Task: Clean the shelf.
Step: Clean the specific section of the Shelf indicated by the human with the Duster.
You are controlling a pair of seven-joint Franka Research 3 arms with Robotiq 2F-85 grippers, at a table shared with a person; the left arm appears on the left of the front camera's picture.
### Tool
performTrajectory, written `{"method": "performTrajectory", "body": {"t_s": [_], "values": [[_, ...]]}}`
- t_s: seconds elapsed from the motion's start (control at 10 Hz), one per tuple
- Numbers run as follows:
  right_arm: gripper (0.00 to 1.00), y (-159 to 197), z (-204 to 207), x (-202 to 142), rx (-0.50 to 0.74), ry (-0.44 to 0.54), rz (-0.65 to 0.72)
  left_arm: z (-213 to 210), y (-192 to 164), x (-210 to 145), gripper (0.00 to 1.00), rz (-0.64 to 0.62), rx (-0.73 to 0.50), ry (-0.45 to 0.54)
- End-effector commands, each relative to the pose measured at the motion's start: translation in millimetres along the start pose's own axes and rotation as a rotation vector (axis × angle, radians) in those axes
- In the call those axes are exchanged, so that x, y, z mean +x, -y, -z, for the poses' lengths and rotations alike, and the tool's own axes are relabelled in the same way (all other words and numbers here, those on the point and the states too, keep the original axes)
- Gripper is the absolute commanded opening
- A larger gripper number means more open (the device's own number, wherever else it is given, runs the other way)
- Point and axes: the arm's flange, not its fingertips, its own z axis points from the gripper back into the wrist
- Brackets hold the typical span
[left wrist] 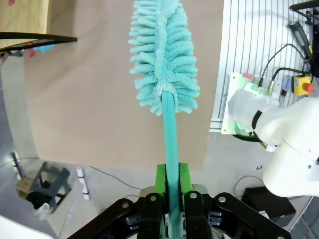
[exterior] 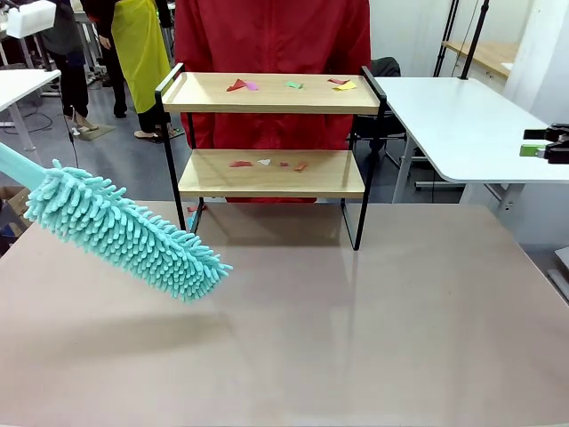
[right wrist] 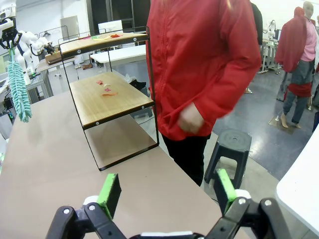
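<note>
Teal duster over table, paper scraps on shelf, person behind

In the front view the duster has its handle cut off by the left edge. The person is cut by the top edge and partly hidden behind the shelf. The coloured scraps on both boards are too small for us to identify. The right gripper is cropped by the right edge. From the right wrist, the person's hand looks blurred to us. From the left wrist, the shelf is cut to a corner at the top left, and the handle's end is hidden between the fingers of the left gripper.
</note>
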Motion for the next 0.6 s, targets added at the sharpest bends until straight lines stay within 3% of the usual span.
{"method": "performTrajectory", "body": {"t_s": [0.0,0.5], "values": [[1.00,0.1,0.3,2.0,-0.001,0.000,-0.004,1.0,2.9,-2.4,0.13,-0.005,0.009,0.012],[1.00,0.1,0.3,2.0,-0.001,0.000,-0.004,1.0,2.9,-2.4,0.13,-0.005,0.009,0.012]]}}
